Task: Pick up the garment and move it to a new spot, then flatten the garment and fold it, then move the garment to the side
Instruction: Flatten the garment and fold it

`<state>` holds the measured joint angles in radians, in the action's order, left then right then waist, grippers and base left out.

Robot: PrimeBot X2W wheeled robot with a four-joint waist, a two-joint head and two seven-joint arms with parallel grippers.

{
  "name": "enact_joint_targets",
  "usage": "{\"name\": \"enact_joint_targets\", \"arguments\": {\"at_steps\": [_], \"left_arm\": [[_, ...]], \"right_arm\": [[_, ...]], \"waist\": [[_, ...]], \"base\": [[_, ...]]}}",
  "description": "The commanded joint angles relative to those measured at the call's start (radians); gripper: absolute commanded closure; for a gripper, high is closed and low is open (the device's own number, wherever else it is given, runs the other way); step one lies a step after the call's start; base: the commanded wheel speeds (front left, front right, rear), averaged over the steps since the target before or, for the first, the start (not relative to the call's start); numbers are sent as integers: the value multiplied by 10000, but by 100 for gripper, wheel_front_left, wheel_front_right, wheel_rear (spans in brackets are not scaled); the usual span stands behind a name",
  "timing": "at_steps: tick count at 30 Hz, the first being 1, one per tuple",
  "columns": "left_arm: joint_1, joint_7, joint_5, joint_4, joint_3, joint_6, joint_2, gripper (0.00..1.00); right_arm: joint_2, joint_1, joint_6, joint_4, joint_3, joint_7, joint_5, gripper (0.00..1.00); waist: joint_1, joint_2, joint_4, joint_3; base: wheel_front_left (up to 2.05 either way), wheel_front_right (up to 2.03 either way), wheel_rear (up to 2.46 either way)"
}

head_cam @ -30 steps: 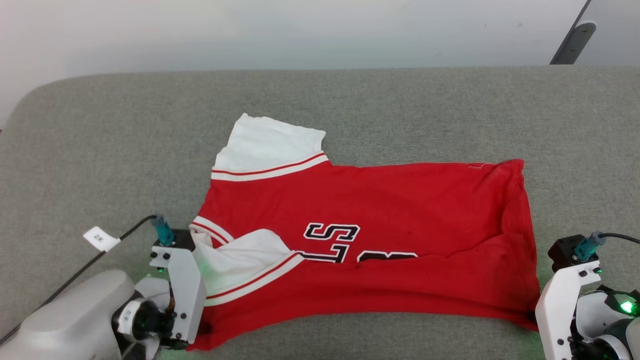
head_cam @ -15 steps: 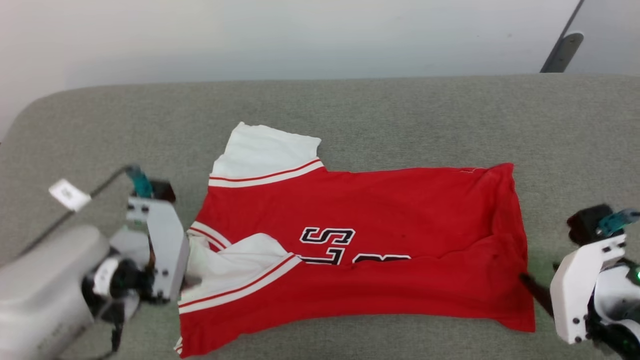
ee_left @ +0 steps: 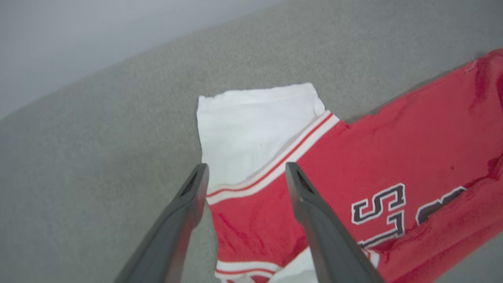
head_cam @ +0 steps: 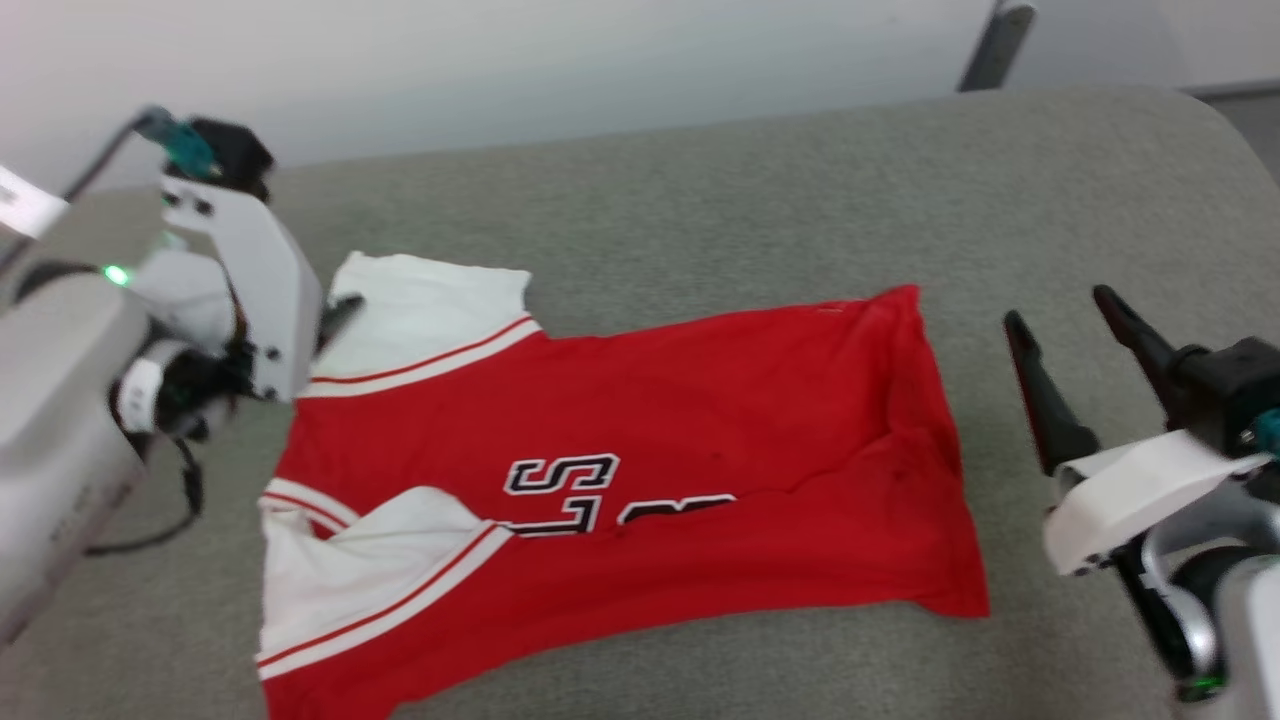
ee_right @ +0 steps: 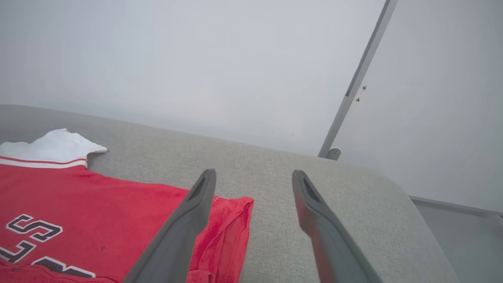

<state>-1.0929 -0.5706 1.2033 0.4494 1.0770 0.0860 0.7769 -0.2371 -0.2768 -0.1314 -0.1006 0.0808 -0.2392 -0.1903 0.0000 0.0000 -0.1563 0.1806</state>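
Fold step: jersey (head_cam: 700,400) half-folded. Left gripper (ee_left: 243,169) and right gripper (head_cam: 1056,307) wide, empty. Next, likely: grasp far edge.

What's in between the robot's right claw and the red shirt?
Nothing but bare grey cushion, in the head view, separates the open right gripper from the garment.
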Motion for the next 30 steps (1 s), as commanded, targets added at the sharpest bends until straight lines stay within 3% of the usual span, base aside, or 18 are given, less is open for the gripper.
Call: {"name": "enact_joint_targets", "arguments": {"at_steps": [1, 6, 14, 21, 30], "left_arm": [[-219, 330, -237, 472, -35, -203, -65, 0], [-795, 880, -613, 2136, -24, -804, -332, 0], [-1532, 509, -864, 4223, 186, -1525, -463, 0], [-1961, 42, -960, 5506, 358, -1820, -563, 0], [-1980, -540, -1062, 6768, 625, -1876, -786, 0]], "right_arm": [[232, -88, 16, 210, 130, 572, 229, 0], [840, -261, 16, 732, 335, 1938, 637, 0], [1123, -611, 16, 1178, 737, 2396, 677, 0], [1226, -910, 16, 1033, 841, 2346, 529, 0], [1153, -1073, 16, 724, 1227, 1914, 327, 0]], "waist": [[0, 0, -636, 448], [0, 0, -1228, 896], [0, 0, -1949, 1621], [0, 0, -2207, 2042], [0, 0, -2281, 2438]], "base": [[0, 0, 0], [0, 0, 0], [0, 0, 0], [0, 0, 0], [0, 0, 0]]}}
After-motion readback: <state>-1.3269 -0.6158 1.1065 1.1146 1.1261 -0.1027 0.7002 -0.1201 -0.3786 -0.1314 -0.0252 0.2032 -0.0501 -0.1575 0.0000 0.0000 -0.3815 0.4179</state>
